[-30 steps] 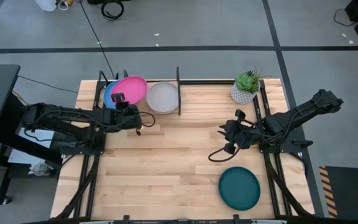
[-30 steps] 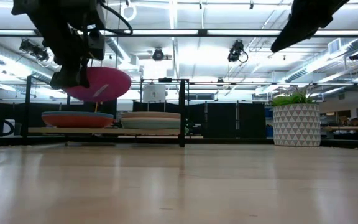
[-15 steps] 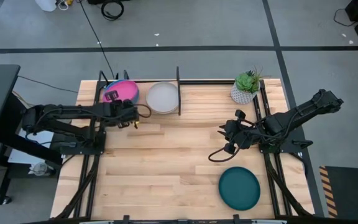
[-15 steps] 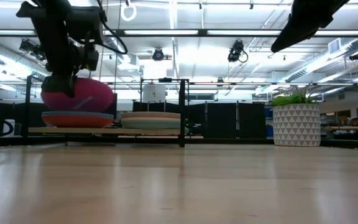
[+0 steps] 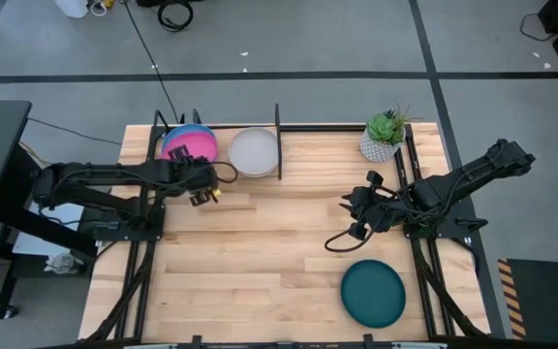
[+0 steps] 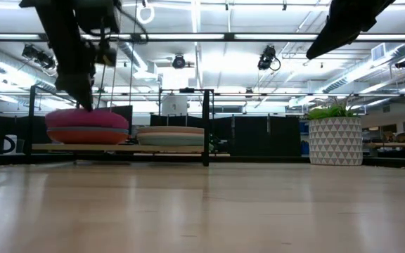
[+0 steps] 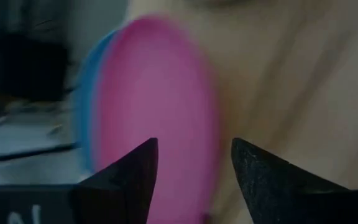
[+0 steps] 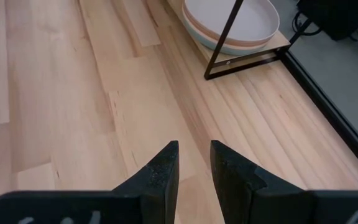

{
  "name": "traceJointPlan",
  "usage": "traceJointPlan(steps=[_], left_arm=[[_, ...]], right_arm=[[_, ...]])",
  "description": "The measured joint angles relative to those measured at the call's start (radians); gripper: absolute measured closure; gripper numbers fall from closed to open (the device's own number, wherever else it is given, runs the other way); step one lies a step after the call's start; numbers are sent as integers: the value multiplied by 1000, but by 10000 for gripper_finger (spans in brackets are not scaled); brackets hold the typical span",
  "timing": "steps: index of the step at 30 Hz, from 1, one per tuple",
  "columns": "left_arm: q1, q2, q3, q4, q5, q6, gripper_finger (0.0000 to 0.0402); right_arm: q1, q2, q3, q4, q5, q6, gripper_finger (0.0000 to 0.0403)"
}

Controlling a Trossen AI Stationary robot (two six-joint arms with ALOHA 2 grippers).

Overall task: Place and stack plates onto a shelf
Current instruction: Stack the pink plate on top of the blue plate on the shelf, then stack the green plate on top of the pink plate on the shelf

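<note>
The shelf (image 5: 277,126) stands along the table's far edge, with two stacks of plates on its plank (image 6: 118,147). A magenta plate (image 5: 190,142) lies tilted on top of the left stack, over a blue plate and a terracotta one (image 6: 86,135). A grey-white plate (image 5: 254,152) tops the right stack. A dark teal plate (image 5: 373,293) lies flat on the table at the near right. My left gripper (image 7: 194,149) is open just above the magenta plate's near rim. My right gripper (image 8: 193,149) hovers over the table's right half, open by a narrow gap, with nothing between its fingers.
A potted plant (image 5: 384,138) in a white patterned pot stands at the far right of the table. The shelf's black upright divider (image 6: 207,126) rises just right of the grey-white stack. Bare wood (image 5: 260,252) lies across the table's middle and near left.
My left gripper has carried the magenta plate toward the far left and down onto the left stack, then opened and let go. The plate, tilted and lifted a second ago, now lies on the stack, still tilted. My right arm has kept still.
</note>
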Motion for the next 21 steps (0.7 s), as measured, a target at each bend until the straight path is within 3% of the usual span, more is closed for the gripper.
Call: traceJointPlan(steps=[2,12,21], left_arm=[[-15,-14,20,12,47,4,184],[16,-30,-3,-3,46,-50,198],[79,-28,-44,100,44,-50,212]], right_arm=[[0,0,0,0,1,0,305],[1,1,-37,44,-6,-19,305],[1,1,-79,83,-4,-26,305]])
